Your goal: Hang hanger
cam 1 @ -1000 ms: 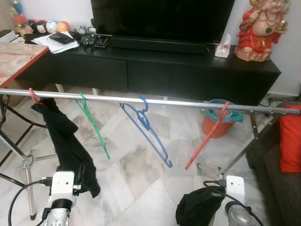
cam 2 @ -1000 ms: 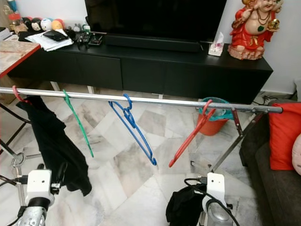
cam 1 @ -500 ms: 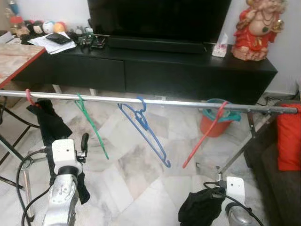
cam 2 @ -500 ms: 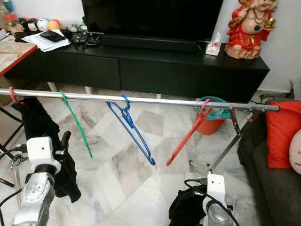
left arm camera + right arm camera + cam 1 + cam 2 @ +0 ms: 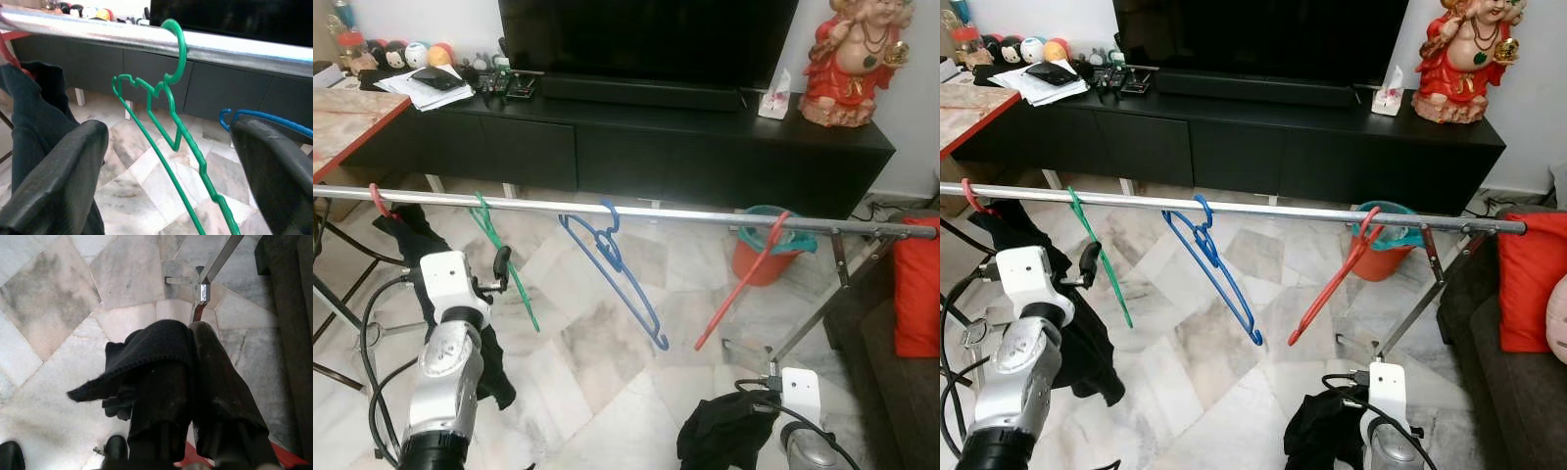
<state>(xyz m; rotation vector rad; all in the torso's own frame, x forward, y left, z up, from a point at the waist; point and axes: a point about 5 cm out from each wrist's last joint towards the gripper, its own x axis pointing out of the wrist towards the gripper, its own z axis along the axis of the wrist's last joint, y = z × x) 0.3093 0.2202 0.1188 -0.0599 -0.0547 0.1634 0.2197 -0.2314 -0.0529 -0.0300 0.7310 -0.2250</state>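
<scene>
a marble floor [image 5: 597, 343] and a black tv cabinet [image 5: 636, 137] lay behind a steel rail [image 5: 636, 212] carrying green hanger [image 5: 504, 259], blue hanger [image 5: 617, 274] and red hanger [image 5: 744, 279]. the left tool [image 5: 501, 262] hovered just beside the green one.

in the left wrist view its fingers [image 5: 58, 181] stood spread either side of the green hanger; closing squarely on the neck below the hook looked best.

the right tool [image 5: 190, 382] was pinching a black cloth [image 5: 142, 357].
</scene>
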